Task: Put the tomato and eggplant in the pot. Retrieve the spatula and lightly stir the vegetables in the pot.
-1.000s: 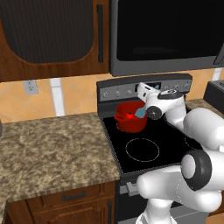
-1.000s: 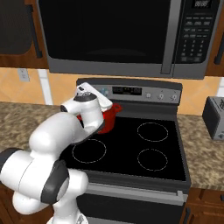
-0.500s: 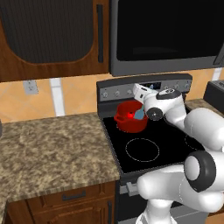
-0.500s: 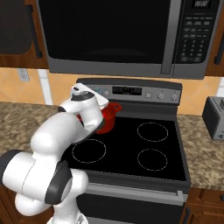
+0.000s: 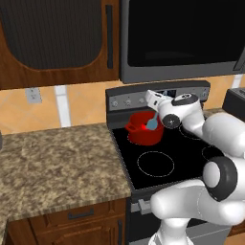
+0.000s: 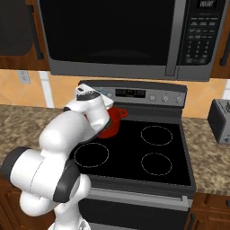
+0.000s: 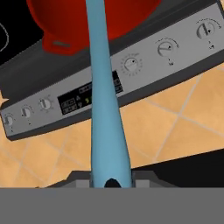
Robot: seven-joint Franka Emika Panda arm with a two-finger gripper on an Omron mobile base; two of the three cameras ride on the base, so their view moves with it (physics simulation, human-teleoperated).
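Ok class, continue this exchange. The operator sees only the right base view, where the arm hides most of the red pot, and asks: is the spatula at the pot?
Observer: Yes. In the left base view the spatula has its blade end at the opening of the pot.
Operator: Is it being held?
Observer: The hand view shows the gripper shut on the thick end of the handle, which runs straight towards the pot.
Operator: Are the vegetables inside?
Observer: From the left, only shades of red show inside the pot, so I cannot pick out a tomato or anything else.
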